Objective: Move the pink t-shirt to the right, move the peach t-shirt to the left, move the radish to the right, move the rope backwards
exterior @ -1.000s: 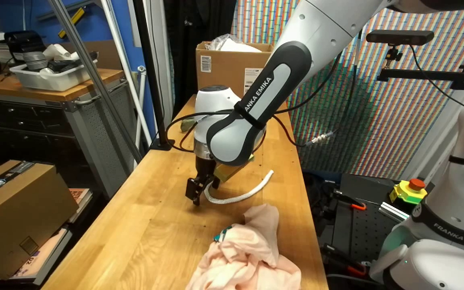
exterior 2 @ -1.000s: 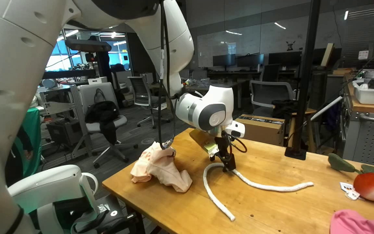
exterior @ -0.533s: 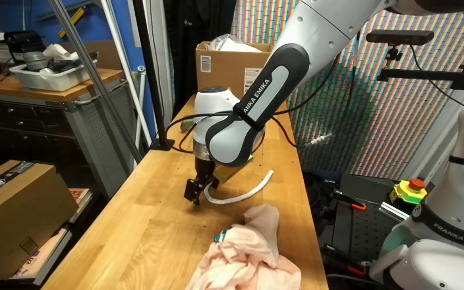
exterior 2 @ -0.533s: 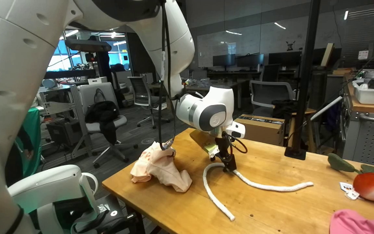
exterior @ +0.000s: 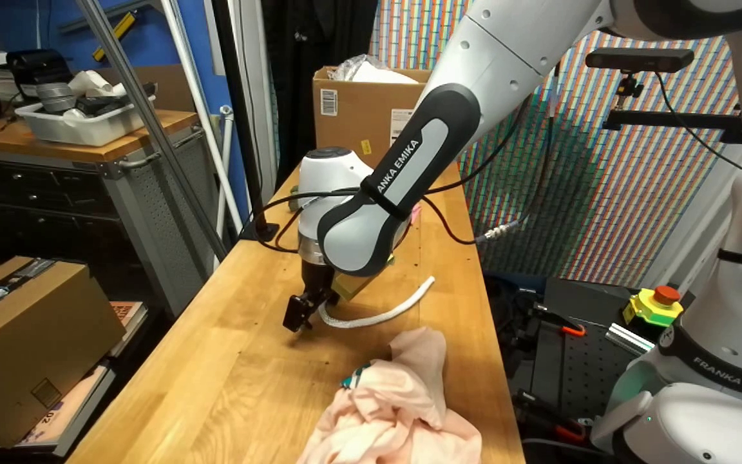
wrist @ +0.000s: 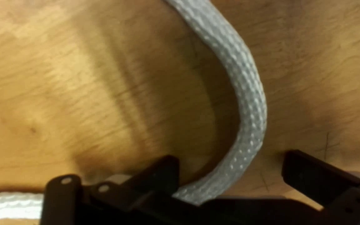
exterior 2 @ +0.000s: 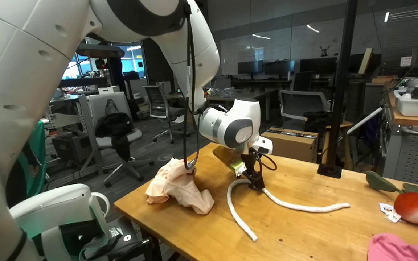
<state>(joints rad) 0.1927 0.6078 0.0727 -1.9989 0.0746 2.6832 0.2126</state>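
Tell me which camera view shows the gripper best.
The wrist view: it shows the gripper close up, its fingers spread apart, with the rope showing between them. Both exterior views show the gripper small and dark, low by the rope, so its opening is harder to read.

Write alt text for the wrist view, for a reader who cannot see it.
A braided white rope bends from the top edge down toward the gap between two black fingers, spread apart at the bottom. A wooden tabletop fills the background; more rope shows at lower left.
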